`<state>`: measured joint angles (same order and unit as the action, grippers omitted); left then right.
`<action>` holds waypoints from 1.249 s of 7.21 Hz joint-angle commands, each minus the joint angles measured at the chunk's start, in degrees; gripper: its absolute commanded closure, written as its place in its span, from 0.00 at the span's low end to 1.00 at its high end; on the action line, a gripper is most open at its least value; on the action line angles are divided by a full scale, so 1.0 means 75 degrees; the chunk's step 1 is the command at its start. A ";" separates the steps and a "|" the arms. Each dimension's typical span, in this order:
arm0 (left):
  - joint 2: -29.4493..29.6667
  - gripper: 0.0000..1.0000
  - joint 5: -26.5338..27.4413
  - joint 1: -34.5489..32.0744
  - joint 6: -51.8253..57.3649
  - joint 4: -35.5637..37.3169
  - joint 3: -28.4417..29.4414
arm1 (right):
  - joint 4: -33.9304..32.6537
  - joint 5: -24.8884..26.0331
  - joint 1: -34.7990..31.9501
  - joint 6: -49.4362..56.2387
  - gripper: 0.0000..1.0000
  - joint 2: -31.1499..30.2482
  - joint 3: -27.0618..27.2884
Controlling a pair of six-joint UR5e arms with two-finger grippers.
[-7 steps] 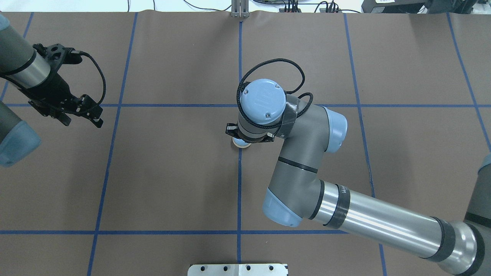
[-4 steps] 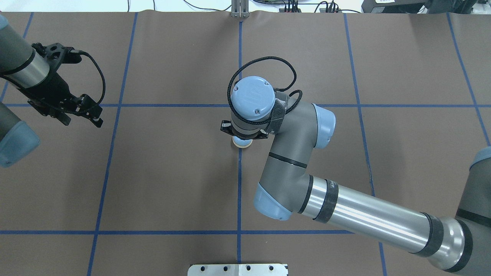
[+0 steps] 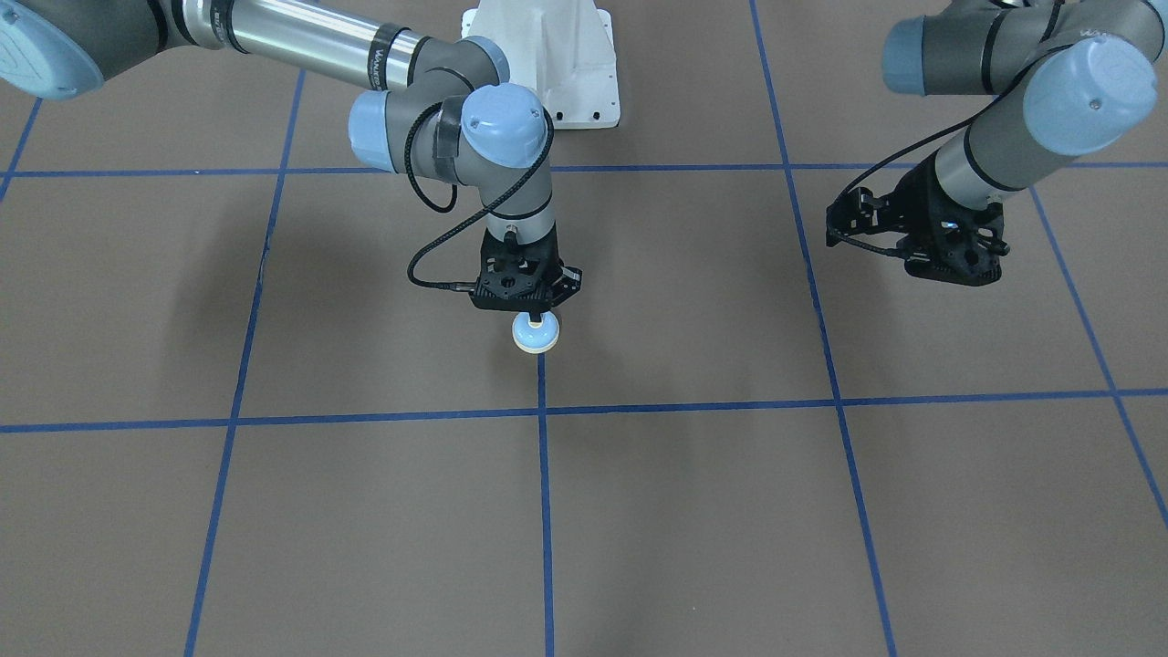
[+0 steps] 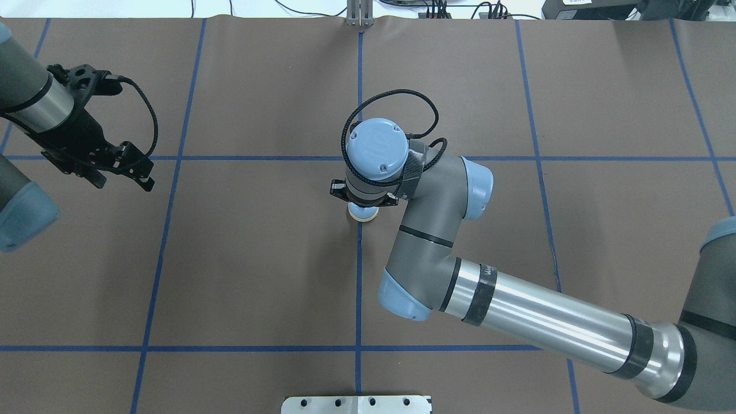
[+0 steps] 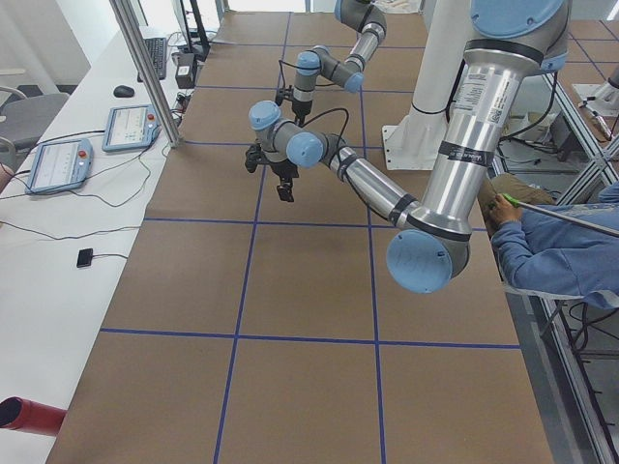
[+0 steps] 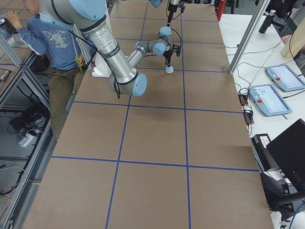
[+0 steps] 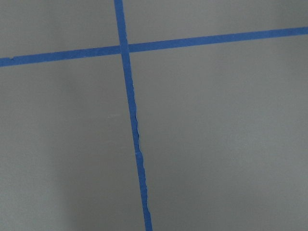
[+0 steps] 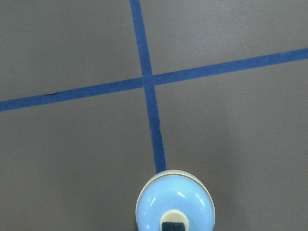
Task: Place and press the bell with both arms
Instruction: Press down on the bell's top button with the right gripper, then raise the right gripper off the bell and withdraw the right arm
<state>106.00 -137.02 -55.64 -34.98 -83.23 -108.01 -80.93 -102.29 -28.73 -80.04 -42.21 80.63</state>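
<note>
Brown table; bell half-hidden overhead; wrist camera: right claw presses button.

Lt-blue bell — upright, at tape line

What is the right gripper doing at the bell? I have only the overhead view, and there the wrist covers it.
Observer: In the right wrist view, the two dark fingertips of the right gripper sit close together on the cream button on top of the bell.
Operator: Does the left wrist camera see the bell too?
Observer: No. It shows only the brown table and a crossing of blue tape.
</note>
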 commanded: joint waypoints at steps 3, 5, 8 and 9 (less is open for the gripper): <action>0.0000 0.01 0.0000 0.0012 0.0000 0.0000 -0.0001 | -0.0541 -0.1197 -0.0658 0.0102 1.00 -0.0512 0.1156; 0.0011 0.01 0.0024 -0.0023 0.0011 0.0000 -0.0012 | -0.0541 -0.1278 -0.0891 0.0125 1.00 -0.1256 0.2016; -0.0559 0.01 0.0001 -0.0933 0.1339 0.0024 -0.0013 | -0.0530 -0.1360 -0.1570 0.1282 0.04 -0.3634 0.3987; -0.1096 0.01 -0.0011 -0.1436 0.2299 -0.0034 0.0022 | -0.0472 -0.1523 -0.1920 0.1726 0.00 -0.4268 0.4305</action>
<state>101.87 -136.99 -62.31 -25.51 -83.19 -108.04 -84.89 -112.67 -40.27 -70.99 -67.84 109.11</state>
